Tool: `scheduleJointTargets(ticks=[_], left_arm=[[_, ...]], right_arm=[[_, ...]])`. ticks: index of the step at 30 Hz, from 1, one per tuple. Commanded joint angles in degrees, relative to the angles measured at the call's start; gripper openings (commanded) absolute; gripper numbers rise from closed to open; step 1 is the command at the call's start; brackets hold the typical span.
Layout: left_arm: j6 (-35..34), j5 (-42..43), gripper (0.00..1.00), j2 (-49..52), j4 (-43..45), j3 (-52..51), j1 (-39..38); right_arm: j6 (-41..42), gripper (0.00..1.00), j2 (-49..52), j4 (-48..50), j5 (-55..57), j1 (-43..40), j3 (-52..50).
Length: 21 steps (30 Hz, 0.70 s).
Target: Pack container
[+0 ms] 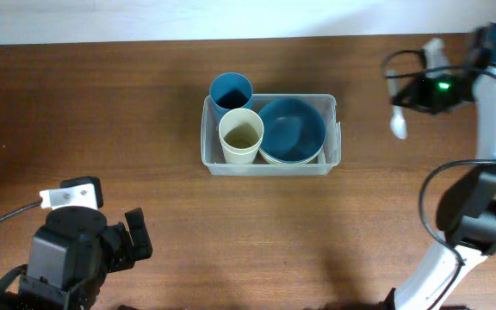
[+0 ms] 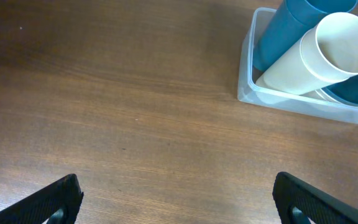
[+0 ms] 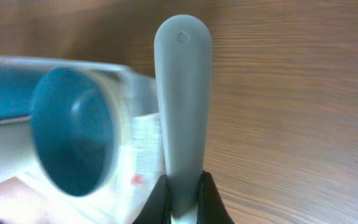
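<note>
Your left gripper (image 2: 179,200) hangs at seven o'clock over the brown wooden table (image 1: 102,103), jaws wide apart. The clear rectangular plastic container (image 1: 265,168) sits mid-table with a tall blue cup (image 1: 231,89), a cream cup (image 1: 241,133) and a round blue bowl (image 1: 292,129) inside. At two o'clock, your right gripper (image 3: 182,194) is clamped on a pale grey utensil handle (image 3: 182,106).

left gripper (image 2: 176,196): jaws wide apart | right gripper (image 3: 184,198): clamped on grey handle (image 3: 182,106)
</note>
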Motion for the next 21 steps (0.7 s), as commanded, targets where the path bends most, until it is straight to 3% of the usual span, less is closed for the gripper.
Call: scheduleJointTargets(ticks=[1, 10, 21], left_arm=[[-0.5, -0.6, 1.00, -0.2, 0.0, -0.2, 0.2], [-0.5, -0.6, 1.00, -0.2, 0.0, -0.2, 0.2], [-0.5, -0.6, 1.00, -0.2, 0.0, -0.2, 0.2]], right_arm=[[0.9, 0.04, -1.8, 0.5, -2.0, 6.2, 1.2], [3.0, 0.04, -1.7, 3.3, -0.4, 15.0, 1.2], [11.7, 0.04, -1.7, 1.4, 3.0, 15.7, 1.1]])
